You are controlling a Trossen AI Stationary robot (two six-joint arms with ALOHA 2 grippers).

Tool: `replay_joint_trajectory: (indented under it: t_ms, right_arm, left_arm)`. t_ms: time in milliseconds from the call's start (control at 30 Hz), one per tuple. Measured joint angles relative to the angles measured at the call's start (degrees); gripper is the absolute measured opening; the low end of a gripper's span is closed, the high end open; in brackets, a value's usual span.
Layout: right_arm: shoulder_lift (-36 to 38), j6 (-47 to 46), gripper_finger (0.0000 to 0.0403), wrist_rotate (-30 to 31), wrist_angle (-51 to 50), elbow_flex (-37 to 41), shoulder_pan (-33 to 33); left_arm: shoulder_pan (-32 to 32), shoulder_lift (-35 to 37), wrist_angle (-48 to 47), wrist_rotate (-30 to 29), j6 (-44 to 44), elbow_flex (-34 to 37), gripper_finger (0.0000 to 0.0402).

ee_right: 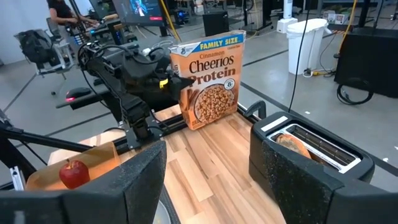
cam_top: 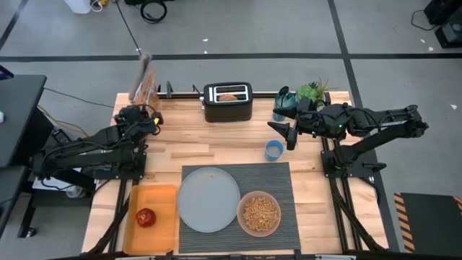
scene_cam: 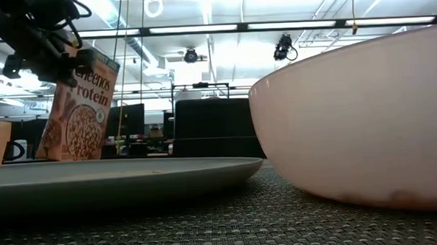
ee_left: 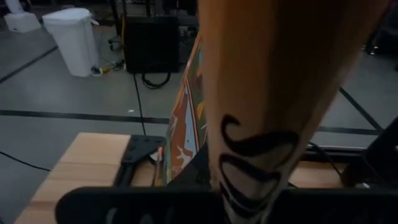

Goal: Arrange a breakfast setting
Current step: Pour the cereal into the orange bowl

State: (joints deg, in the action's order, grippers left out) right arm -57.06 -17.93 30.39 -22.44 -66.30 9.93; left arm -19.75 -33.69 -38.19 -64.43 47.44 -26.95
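On the near side lies the dark ribbed mat. It carries the pale blue-grey plate and the pink bowl of brown cereal. The red apple rests on an orange tray left of the mat. The bagel sticks up out of the black toaster. A Cheerios box stands on its bottom at the table's far left corner. My left gripper, shut, is at the box's narrow side. My right gripper hangs open and empty above the table, right of the toaster. My left gripper reaches the Cheerios box roughly level from the near left and meets its narrow side about halfway up. The gripper's own body hides the meeting place, so I cannot tell whether it pinches, presses or only stands against the box. The box's bottom stays on the table.
A small blue cup stands just beyond the mat's far right corner, under my right gripper. A potted plant sits at the far right. Bare wood shows between the toaster and the mat.
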Motion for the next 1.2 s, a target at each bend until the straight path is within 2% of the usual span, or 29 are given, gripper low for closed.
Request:
replay_joint_trajectory:
  t_ms: [200,367,733,867,1033,1200]
  right_arm:
    - [0.0,0.08,0.027,0.0,0.0,0.0,0.0]
    - [0.0,0.08,0.027,0.0,0.02,0.0,0.0]
    - [0.0,-0.04,0.027,-0.02,0.04,0.0,0.0]
    - [0.0,-0.09,0.027,-0.04,0.04,0.0,0.0]
    - [0.0,0.0,0.027,-0.04,0.04,0.0,0.0]
    - [0.0,0.04,0.027,-0.04,0.04,0.0,0.0]
  left_arm:
    - [-0.02,-0.04,3.73,3.53,3.17,0.14,0.0012]
    - [-0.13,-0.57,6.15,3.94,3.57,0.2,0.0012]
    - [-0.11,-0.76,1.49,3.26,-4.65,0.1,0.0011]
    - [-0.11,-0.76,1.62,4.81,-4.73,0.07,0.0014]
    - [-0.11,-0.81,0.96,10.31,-4.61,0.21,0.0038]
    - [0.06,-0.81,1.36,12.86,-4.64,0.21,0.0098]
